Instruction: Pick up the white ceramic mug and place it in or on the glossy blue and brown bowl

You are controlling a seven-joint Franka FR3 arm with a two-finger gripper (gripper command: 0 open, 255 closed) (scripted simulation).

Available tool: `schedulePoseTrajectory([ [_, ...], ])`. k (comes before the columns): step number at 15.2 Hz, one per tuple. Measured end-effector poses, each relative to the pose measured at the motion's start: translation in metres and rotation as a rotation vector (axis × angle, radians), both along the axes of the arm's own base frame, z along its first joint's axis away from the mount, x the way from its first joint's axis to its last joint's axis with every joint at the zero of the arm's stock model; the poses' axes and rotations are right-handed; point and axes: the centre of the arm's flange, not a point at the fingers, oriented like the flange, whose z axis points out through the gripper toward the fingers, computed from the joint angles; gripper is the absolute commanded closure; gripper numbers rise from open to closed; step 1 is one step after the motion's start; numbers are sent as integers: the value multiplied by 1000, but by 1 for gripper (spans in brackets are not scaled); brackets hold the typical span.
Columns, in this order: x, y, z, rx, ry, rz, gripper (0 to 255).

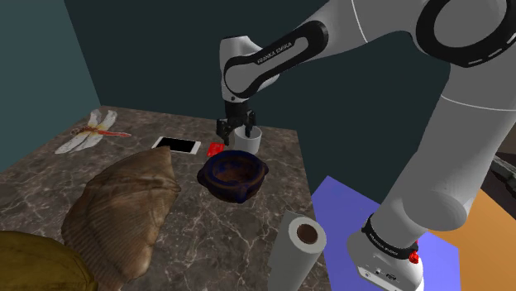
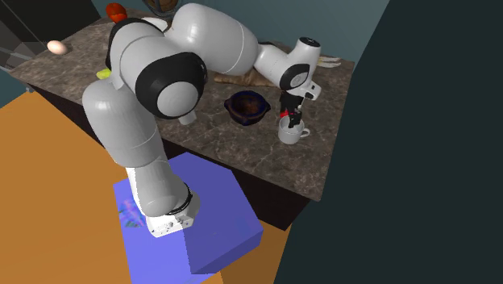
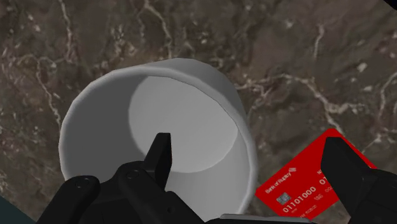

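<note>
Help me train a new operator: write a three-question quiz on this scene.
1. True or false: the white mug already sits in the blue and brown bowl.
2. What lies flat right beside the mug? A) a red card B) a spoon C) a key
3. Fill in: the jaws stand ___, one inside the mug's rim and one outside its wall.

Key: 1 false, the mug stands on the marble top beside the bowl; 2 A; 3 open.
</note>
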Motion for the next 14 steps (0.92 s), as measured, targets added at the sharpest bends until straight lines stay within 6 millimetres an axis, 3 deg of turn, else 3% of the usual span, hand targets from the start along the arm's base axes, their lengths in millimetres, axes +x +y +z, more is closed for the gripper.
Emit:
schedulePoseTrajectory([
  [7,-1,0,-7,0,-1,0,0],
  [8,-1,0,-7,0,-1,0,255],
  [14,-1,0,-7,0,-1,0,255],
])
